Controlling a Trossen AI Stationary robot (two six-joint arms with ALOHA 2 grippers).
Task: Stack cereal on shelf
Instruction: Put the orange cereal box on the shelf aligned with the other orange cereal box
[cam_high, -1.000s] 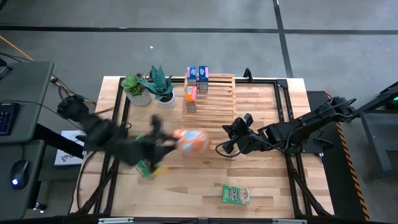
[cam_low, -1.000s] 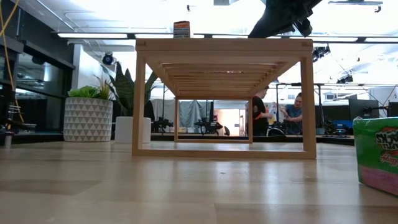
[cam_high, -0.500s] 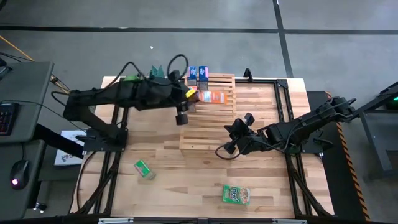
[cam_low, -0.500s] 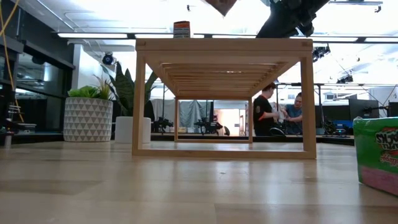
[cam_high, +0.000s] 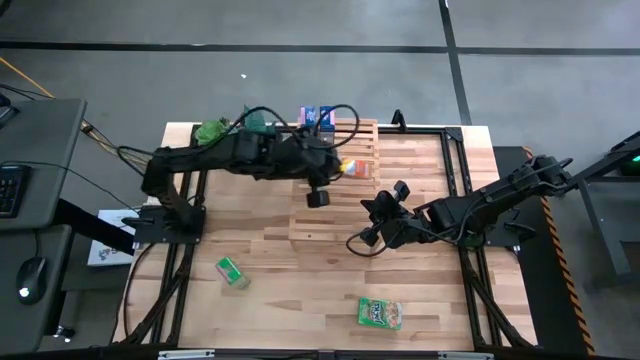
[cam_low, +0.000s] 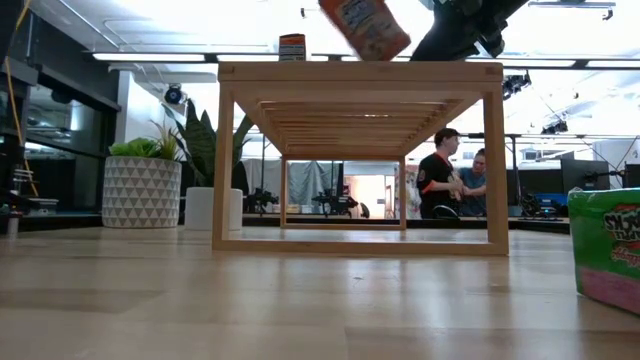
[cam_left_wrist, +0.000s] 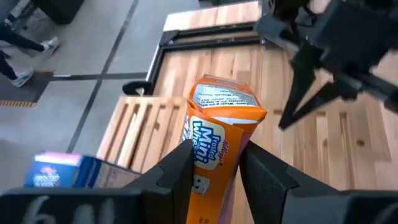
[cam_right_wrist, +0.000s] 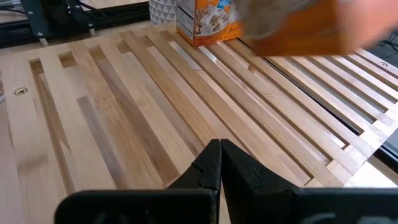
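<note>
Count of cereal boxes in view: two blue boxes standing side by side at the shelf's far left corner; two orange boxes, one orange box on the shelf upright near the blue pair, and one carried orange box; two green boxes, a small green box lying near the tabletop's front left corner and a flat green box lying near the front edge, right of centre. One shelf, a slatted light-wood rack, occupies the tabletop's far centre. Two potted plants stand by the shelf's left side at the tabletop's far edge. The left gripper is extended over the shelf's far portion; its fingers clamp the carried orange box from both sides, and the box projects forward beyond the fingertips, tilted, clear above the slats. The right gripper waits above the shelf's front right corner with its jaws fully closed on nothing.
</note>
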